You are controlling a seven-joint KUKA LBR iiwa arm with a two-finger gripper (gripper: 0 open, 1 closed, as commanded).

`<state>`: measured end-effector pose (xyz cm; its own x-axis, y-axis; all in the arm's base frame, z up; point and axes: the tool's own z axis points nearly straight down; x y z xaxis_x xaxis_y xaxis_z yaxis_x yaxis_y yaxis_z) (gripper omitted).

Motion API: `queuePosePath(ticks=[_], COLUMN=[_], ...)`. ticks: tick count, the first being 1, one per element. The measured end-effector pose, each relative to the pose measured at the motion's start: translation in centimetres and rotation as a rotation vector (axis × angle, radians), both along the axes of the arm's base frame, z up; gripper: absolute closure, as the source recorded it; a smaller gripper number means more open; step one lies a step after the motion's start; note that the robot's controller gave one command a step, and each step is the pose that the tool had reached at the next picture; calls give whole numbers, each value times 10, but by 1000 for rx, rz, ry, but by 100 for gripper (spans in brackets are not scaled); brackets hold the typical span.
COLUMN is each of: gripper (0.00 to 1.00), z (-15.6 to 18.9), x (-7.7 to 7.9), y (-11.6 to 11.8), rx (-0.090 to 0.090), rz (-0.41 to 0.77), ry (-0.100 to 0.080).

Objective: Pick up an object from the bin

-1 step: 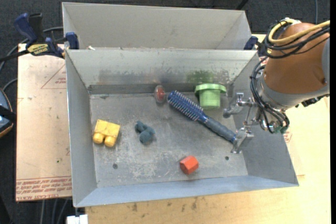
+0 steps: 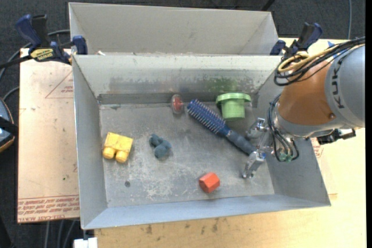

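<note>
My gripper (image 2: 253,166) hangs low at the right side of the bin, its metal fingers pointing down to the floor at the handle end of a blue hairbrush (image 2: 216,124). The brush lies slantwise from the middle back toward the gripper. I see the brush's handle end between the fingers. A small red block (image 2: 209,182) lies on the floor to the gripper's left, near the front. A green round cup-like piece (image 2: 233,105) stands behind the brush by the back wall.
A yellow block (image 2: 117,147) and a dark blue-grey lump (image 2: 160,147) lie on the left half of the floor. A small red-and-clear ball (image 2: 177,103) rests by the back wall. The orange-covered arm fills the right wall's side.
</note>
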<state>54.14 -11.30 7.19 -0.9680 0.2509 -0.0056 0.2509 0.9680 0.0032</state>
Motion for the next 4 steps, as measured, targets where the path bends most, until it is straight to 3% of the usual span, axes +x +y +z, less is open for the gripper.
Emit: queuePosePath(ticks=[4], gripper=[0], z=[4], x=[4], y=[1], rx=[-2], rz=[6], ry=[5])
